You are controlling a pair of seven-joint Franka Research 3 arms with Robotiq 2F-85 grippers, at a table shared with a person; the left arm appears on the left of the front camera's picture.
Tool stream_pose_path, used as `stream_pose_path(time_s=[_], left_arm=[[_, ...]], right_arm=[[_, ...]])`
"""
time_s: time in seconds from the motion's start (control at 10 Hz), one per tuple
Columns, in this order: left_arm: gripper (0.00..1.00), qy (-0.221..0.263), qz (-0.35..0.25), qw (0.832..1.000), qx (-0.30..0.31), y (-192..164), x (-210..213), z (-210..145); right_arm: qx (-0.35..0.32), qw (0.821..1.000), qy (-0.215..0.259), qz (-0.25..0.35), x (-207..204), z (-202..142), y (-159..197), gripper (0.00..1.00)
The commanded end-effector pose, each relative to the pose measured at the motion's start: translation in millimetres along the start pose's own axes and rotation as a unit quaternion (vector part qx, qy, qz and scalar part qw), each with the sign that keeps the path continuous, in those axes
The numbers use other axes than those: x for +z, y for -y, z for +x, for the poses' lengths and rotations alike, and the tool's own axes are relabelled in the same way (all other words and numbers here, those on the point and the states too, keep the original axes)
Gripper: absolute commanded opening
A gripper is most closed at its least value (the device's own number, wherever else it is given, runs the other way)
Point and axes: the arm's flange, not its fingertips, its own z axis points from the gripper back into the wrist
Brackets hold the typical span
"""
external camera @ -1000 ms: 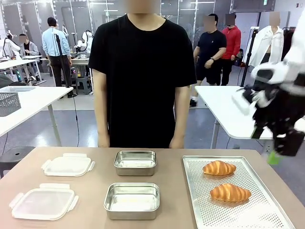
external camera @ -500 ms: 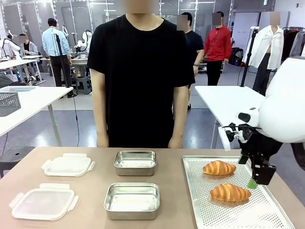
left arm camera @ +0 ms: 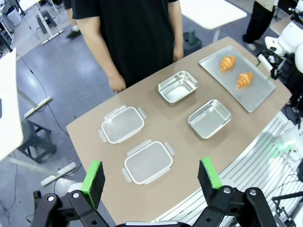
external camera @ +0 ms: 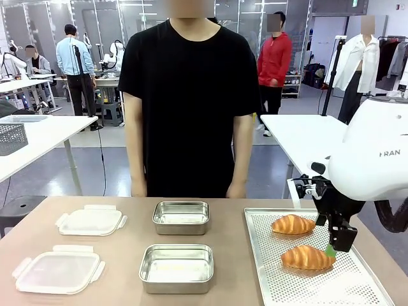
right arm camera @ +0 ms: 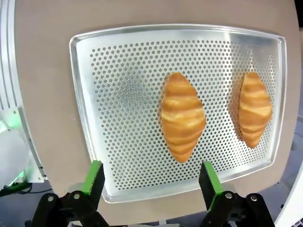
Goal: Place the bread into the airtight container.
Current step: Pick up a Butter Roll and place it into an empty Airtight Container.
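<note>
We see the tray (external camera: 264,268) cut off by the picture's bottom edge, and the right gripper (external camera: 332,247) hides part of the right end of the nearer croissant (external camera: 305,257).

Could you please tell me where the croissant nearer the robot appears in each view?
Front view: the croissant is lower right, the nearer of the two.
Left wrist view: upper right, the lower of the pair.
Right wrist view: centre.
Shared landmark: the perforated tray.

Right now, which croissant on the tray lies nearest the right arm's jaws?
The croissant on the tray's robot-side half; the jaws hang beside it, the other croissant lies nearer the person.
</note>
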Motion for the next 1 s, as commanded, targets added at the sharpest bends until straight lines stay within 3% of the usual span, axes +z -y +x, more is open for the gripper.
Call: stream_pose_path(time_s=[0.0, 0.3, 0.4, 0.5, 0.9], left_arm=[[1.0, 0.002, -0.005, 1.0, -0.002, 0, 2, 4], [1.0, 0.002, -0.005, 1.0, -0.002, 0, 2, 4], [1.0, 0.002, -0.005, 1.0, -0.002, 0, 2, 4], [1.0, 0.002, -0.005, 1.0, -0.002, 0, 2, 4], [1.0, 0.002, -0.005, 1.0, -0.002, 0, 2, 4]], right_arm=[[0.004, 1.0, 0.006, -0.004, 6, 1, -2, 1.0], [0.003, 1.0, 0.001, -0.006, 5, 3, -1, 1.0], [0.026, 0.999, 0.017, -0.014, -13, 6, 7, 1.0], [0.032, 0.999, -0.001, -0.028, -28, 6, 10, 1.0], [0.029, 0.999, 0.004, -0.015, -59, 0, 33, 1.0]])
